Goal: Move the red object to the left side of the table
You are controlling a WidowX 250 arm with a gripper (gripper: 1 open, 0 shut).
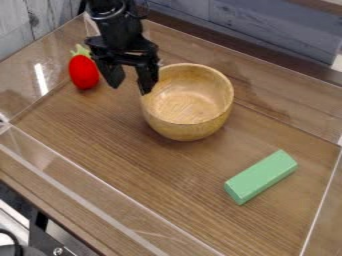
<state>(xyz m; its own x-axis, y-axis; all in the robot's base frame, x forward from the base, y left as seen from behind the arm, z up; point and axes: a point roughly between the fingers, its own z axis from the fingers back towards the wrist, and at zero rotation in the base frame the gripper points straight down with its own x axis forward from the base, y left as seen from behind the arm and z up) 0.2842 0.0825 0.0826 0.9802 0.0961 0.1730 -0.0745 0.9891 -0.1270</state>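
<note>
Resting at the table's (94, 130) left side, the strawberry toy (84, 71) lies delivered beside the wide-open, empty gripper (130, 80).

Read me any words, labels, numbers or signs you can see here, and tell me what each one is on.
None: no text or sign shows on the red object, the wooden bowl, the green block, the gripper or the table.

the pincer (128, 79) hangs between the red object (84, 71) at its left and the bowl (187, 100) at its right; the block (261, 176) lies well off, right and nearer the camera.
</note>
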